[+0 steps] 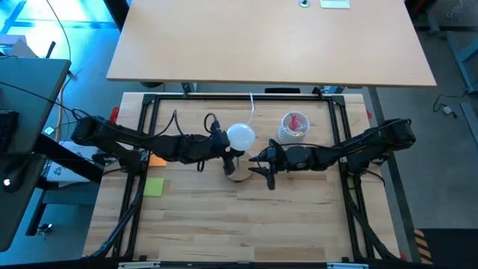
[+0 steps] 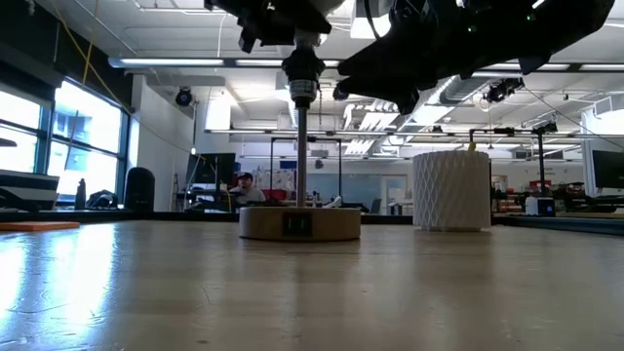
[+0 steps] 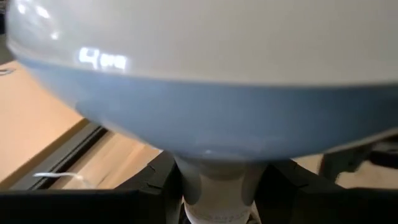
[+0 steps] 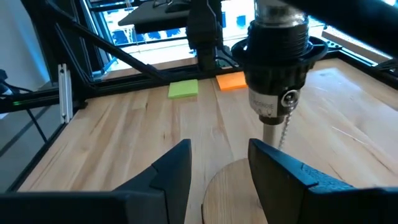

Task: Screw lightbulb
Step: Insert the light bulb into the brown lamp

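The white lightbulb (image 1: 240, 136) stands globe up over the lamp's dark socket (image 4: 277, 62), and its silvery neck (image 4: 281, 11) meets the socket's top. My left gripper (image 1: 230, 149) is shut on it. The socket tops a thin stem (image 2: 300, 146) that rises from a round wooden base (image 2: 299, 222) on the table. My right gripper (image 4: 217, 168) hangs open on the base's right side, high over its rim and below the socket. It touches nothing, and the stem passes beyond one of its fingers. My left gripper pinches the lightbulb's narrow neck (image 3: 217, 190), just under the globe, between its two fingers. The fingers come in about level from the table's left. The bulb sits upright in the hold, with the globe above the fingers and the neck pointing down at the socket.
A white latticed cup (image 1: 293, 127) with pink items stands on the table to the far right of the lamp. A green note (image 1: 153, 187) and an orange note (image 1: 157, 159) lie on the table to the left. A dark metal frame (image 1: 142, 149) borders the wooden table top.
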`<state>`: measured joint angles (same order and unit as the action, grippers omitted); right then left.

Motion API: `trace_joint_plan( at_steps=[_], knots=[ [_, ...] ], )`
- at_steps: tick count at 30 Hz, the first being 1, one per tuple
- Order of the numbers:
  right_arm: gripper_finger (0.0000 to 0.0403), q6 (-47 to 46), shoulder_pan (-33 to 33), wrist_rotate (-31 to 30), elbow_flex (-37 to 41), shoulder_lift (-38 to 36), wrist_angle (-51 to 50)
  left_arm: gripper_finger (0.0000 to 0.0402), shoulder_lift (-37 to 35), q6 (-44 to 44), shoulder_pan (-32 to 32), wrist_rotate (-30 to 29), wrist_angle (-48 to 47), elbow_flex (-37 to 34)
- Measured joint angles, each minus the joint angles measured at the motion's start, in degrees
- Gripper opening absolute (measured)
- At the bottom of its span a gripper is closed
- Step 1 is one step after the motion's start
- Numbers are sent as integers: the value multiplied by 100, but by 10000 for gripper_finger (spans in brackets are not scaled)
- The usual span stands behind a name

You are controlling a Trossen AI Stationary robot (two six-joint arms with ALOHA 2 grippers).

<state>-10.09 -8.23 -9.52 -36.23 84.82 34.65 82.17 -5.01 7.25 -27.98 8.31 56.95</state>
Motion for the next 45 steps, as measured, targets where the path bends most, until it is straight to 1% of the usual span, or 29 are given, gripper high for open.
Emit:
trace_joint_plan(
  at_steps=[2, 6, 9, 12, 14, 20, 22, 24, 31, 45],
  knots=[
    [156, -1, -15, 2, 0, 0, -3, 135, 37, 85, 6, -135, 1, 0],
    [156, -13, -15, 43, -2, 0, 4, 135, 44, 75, 8, -192, -30, 1],
    [156, 0, -15, 46, -2, 0, 31, 135, 44, 74, 56, -384, -72, 0],
    [156, 0, -15, 46, -2, 0, 36, 135, 44, 72, 87, -430, -38, -20],
    [156, 0, -15, 50, -2, -1, 37, 135, 44, 36, 85, -438, 223, -171],
    [156, -17, -15, 84, -2, -2, 84, 135, 29, -138, 57, -447, 1486, -797],
    [156, -17, -15, 98, -2, -2, 92, 135, 29, -143, 58, -448, 1669, -885],
    [156, -17, -15, 98, -3, -2, 167, 137, 29, -149, 57, -447, 1673, -890],
    [156, -17, -15, 104, -4, -4, 293, 166, 50, -154, 76, -407, 1444, -916],
    [156, -39, -15, 111, -4, -4, 291, 174, 26, -69, 140, -392, 1492, -911]
  ],
)
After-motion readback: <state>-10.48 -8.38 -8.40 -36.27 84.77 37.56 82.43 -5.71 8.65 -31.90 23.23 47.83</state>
